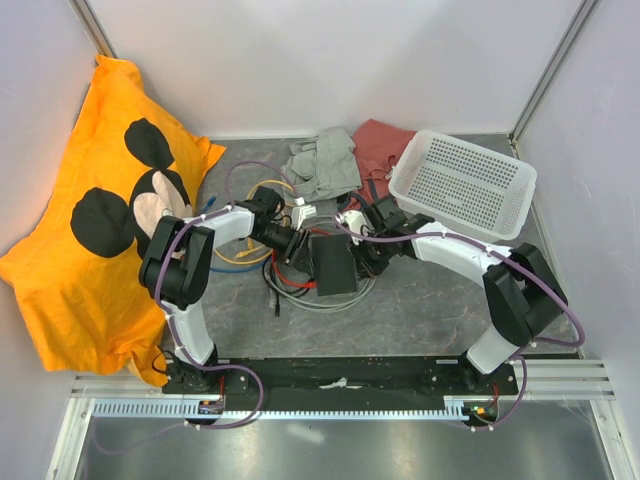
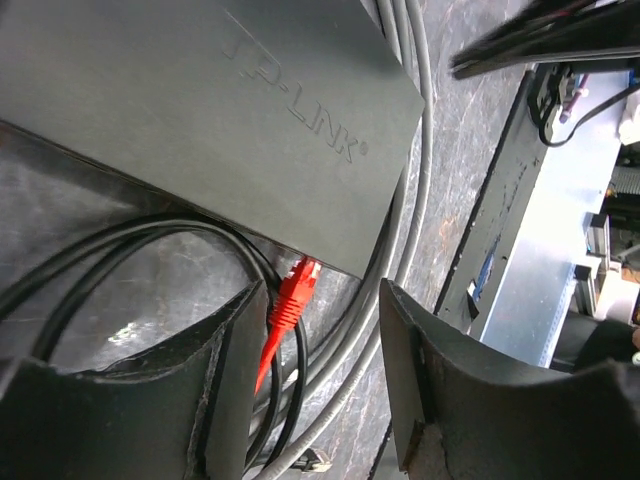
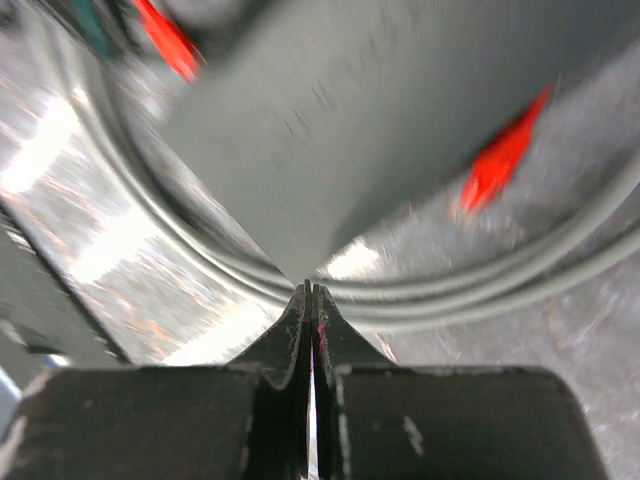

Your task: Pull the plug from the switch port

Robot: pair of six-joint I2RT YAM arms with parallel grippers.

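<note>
The flat matte-black switch box [image 1: 333, 266] lies mid-table on grey cables; it fills the upper left wrist view [image 2: 200, 110], marked TP-LINK. A red plug [image 2: 292, 296] meets the box's near edge, so its socket is hidden. My left gripper [image 2: 320, 292] is open, with the plug between the jaws close to the left finger [image 2: 215, 380]; it sits at the box's left side [image 1: 298, 244]. My right gripper [image 3: 311, 292] is shut and empty, its tips at a corner of the box [image 3: 380, 110], on the box's right [image 1: 363, 252]. A blurred red plug [image 3: 500, 155] lies beside that corner.
Grey cables [image 2: 400, 230] and black cables [image 2: 120, 250] loop round the box. Yellow cable [image 1: 245, 255] lies left of it. A white basket [image 1: 462, 183], grey cloth [image 1: 322, 165] and red cloth [image 1: 378, 145] sit behind. An orange Mickey pillow [image 1: 100, 210] fills the left.
</note>
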